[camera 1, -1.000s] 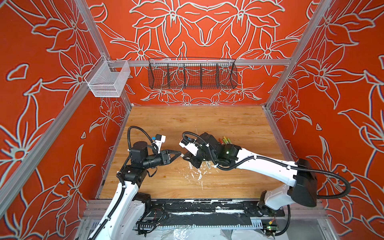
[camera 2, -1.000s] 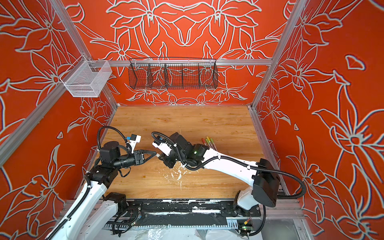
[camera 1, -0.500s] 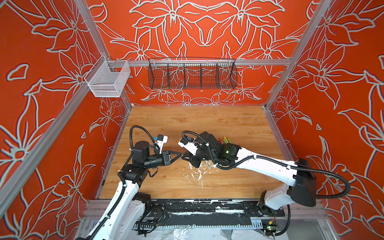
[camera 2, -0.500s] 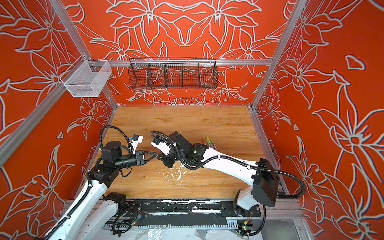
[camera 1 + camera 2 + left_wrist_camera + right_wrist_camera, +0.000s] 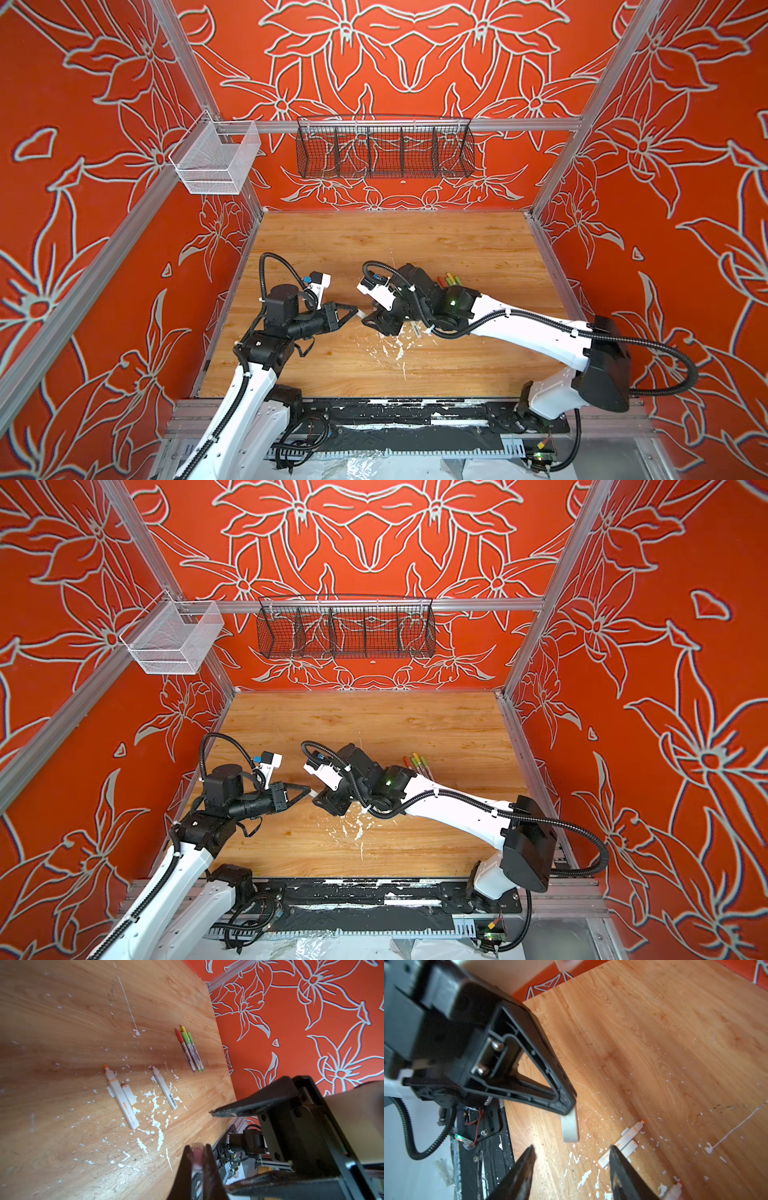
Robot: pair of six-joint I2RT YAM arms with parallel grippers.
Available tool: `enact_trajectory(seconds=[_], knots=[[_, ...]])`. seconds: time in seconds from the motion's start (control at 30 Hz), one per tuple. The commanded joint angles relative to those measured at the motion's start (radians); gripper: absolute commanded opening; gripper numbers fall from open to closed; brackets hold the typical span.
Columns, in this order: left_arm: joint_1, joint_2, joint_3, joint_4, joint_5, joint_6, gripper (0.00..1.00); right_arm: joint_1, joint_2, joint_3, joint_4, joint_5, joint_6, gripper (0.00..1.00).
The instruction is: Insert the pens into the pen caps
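Note:
My left gripper point(image 5: 197, 1152) is shut on a short pale grey pen cap point(image 5: 570, 1126), which sticks out past its fingertips above the wood. My right gripper point(image 5: 572, 1150) stands open just in front of that cap, and its jaws touch nothing. In both top views the two grippers meet tip to tip at mid-table point(image 5: 353, 311) point(image 5: 374, 321). An orange-tipped pen point(image 5: 121, 1097) lies uncapped with a pale cap point(image 5: 129, 1095) beside it. A second uncapped pen point(image 5: 164, 1087) lies close by. Several capped pens point(image 5: 190, 1050) lie bunched together further off.
White paint flecks point(image 5: 154, 1103) are scattered over the wooden table point(image 5: 415, 245). A black wire basket point(image 5: 384, 151) and a white mesh basket point(image 5: 216, 160) hang on the orange walls. A black rail point(image 5: 395, 415) runs along the table's front edge.
My left jaws have closed onto the pale grey cap. My right jaws, shut a second ago, have opened and come off it. Both arms have hardly shifted.

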Motion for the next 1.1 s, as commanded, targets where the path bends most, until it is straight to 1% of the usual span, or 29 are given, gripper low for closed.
enact_trajectory(seconds=[0.0, 0.13, 0.23, 0.3, 0.47, 0.53, 0.6, 0.7, 0.87, 1.07], knots=[[0.003, -0.034, 0.038, -0.058, -0.105, 0.038, 0.0, -0.064, 0.003, -0.033, -0.094, 0.026, 0.052, 0.63], [0.013, -0.057, 0.035, -0.06, -0.12, 0.038, 0.0, -0.147, 0.064, -0.057, -0.194, 0.058, 0.122, 0.63], [0.016, -0.059, 0.034, -0.056, -0.112, 0.037, 0.0, -0.198, 0.11, -0.087, -0.222, 0.07, 0.157, 0.63], [0.019, -0.055, 0.032, -0.044, -0.084, 0.033, 0.0, -0.214, 0.139, -0.096, -0.238, 0.09, 0.162, 0.63], [0.023, -0.031, 0.021, 0.001, -0.003, 0.016, 0.0, -0.219, 0.222, -0.076, -0.289, 0.103, 0.146, 0.64], [0.026, -0.015, 0.018, 0.023, 0.037, 0.005, 0.0, -0.219, 0.248, -0.072, -0.299, 0.103, 0.148, 0.64], [0.032, 0.002, 0.008, 0.068, 0.106, -0.015, 0.0, -0.218, 0.258, -0.071, -0.301, 0.105, 0.149, 0.64], [0.037, 0.027, -0.004, 0.144, 0.218, -0.06, 0.0, -0.22, 0.237, -0.087, -0.287, 0.106, 0.149, 0.65], [0.041, 0.058, -0.033, 0.288, 0.35, -0.15, 0.0, -0.226, 0.228, -0.103, -0.279, 0.091, 0.14, 0.66], [0.041, 0.071, -0.074, 0.477, 0.448, -0.28, 0.0, -0.227, 0.281, -0.089, -0.293, 0.1, 0.141, 0.66]])
